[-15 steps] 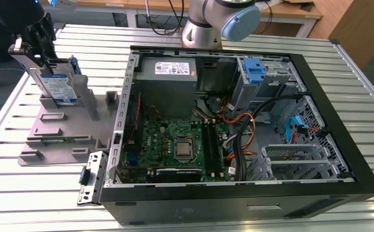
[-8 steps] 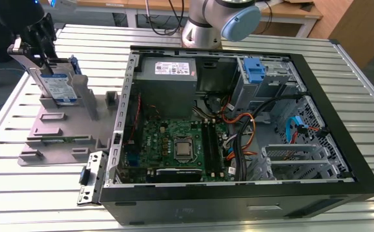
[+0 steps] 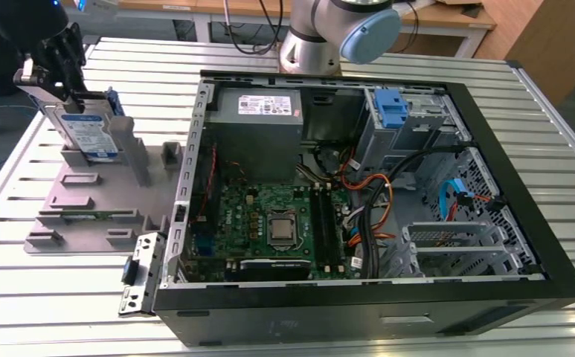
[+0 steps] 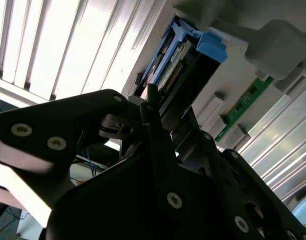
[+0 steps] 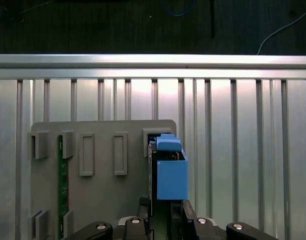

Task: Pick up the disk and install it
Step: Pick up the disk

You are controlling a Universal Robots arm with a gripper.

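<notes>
- The tool hangs at the exterior view's far left, over the grey fixture on the desk.
- The disk stands on edge directly under the tool, at the fixture's corner and beside a grey post.
- In the first wrist view the disk shows edge-on as a narrow blue-railed strip. The tool straddles it, with one of its fingers on each broad face.
- The tool appears closed on the disk's upper edge, gripping it across its thin dimension.
- The second wrist view looks along the jaws at the disk. Its connector end and blue rail run straight away from the tool.
- The pictures do not settle whether the disk's lower edge is seated in its slot or just clear of it. In the exterior view it looks level with the fixture's posts.
- The relation that matters: the disk's flat faces are upright and line up with the tool's own axis, so a straight pull upward would follow the slot.
- The open case lies well apart, toward the exterior view's right. A bare blue bracket sits at its far corner.
- The install is judged not yet begun, since the disk is at the fixture and not in the case.
</notes>
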